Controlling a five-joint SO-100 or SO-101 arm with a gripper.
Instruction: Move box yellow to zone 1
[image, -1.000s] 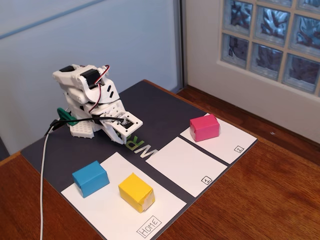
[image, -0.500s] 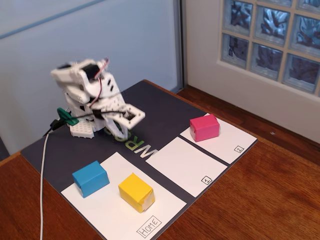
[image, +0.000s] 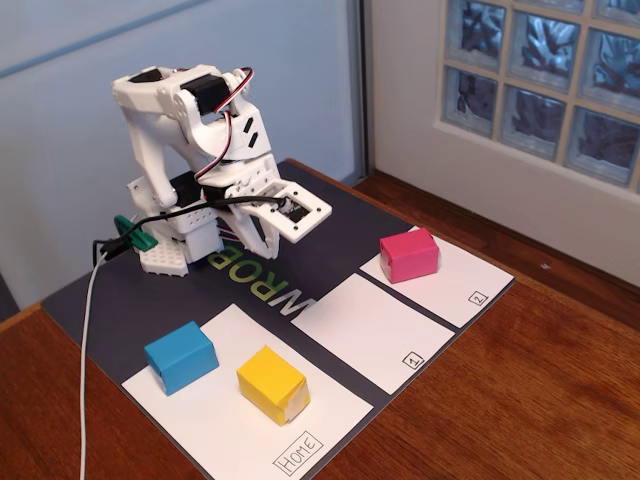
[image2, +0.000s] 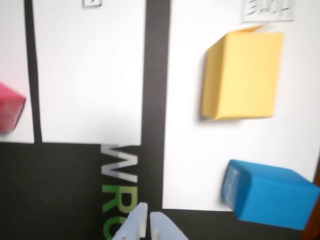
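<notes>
- In the wrist view, the yellow box (image2: 242, 75) sat upper right, well clear of the gripper (image2: 148, 222), whose jaws were nearly pressed together, holding nothing.
- The frame edges cut off zone 1 (image2: 90, 70) and the pink box (image2: 10, 107).

Soft daylight from the glass-block window (image: 545, 85) beyond the bench's far right corner, fixed view evenly bright and fairly sharp, short soft shadows beside the boxes, wrist view washed out on the white panels, noticeably blurred, gripper tips out of focus at the bottom edge.
</notes>
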